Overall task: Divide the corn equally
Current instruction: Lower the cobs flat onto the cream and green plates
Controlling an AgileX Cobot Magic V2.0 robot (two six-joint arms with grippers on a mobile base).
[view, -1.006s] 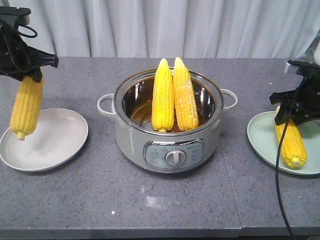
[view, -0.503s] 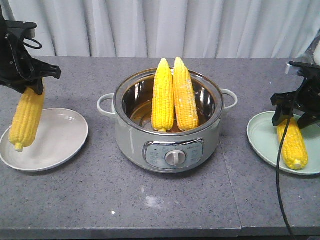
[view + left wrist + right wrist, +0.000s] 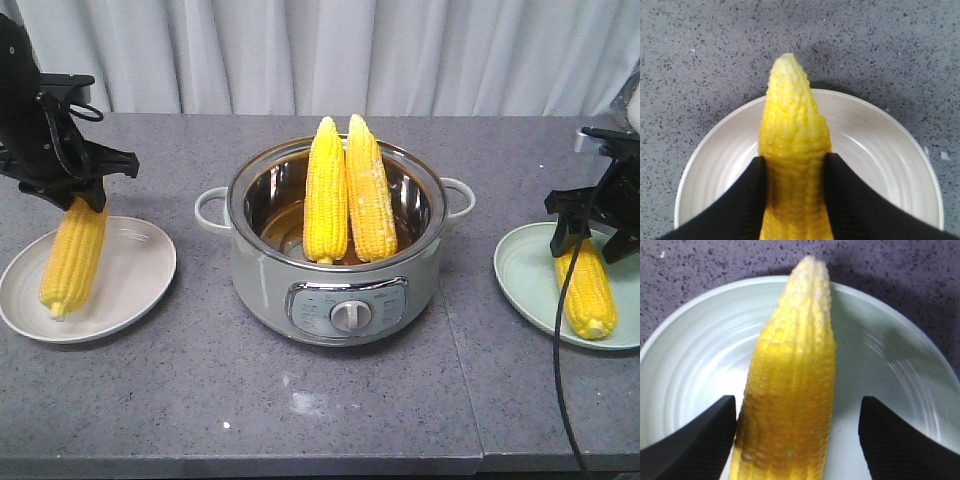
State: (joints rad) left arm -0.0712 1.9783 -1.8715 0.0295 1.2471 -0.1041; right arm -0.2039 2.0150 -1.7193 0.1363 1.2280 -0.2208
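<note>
Yellow corn, every cob rowed with tight kernels and tapering to a pale tip. By my judgement it is stiff, fairly heavy and a little slick, so it is best pinched across the thick body. The left end effector (image 3: 795, 172) is clamped on one cob (image 3: 72, 258), its far end reaching the white plate (image 3: 130, 280) below. The right end effector (image 3: 797, 425) stands wide, with a second cob (image 3: 585, 285) lying between its fingers on the green plate (image 3: 520, 270) beneath. Two more cobs (image 3: 326, 190) lean in the pot (image 3: 335, 270), between both end effectors.
</note>
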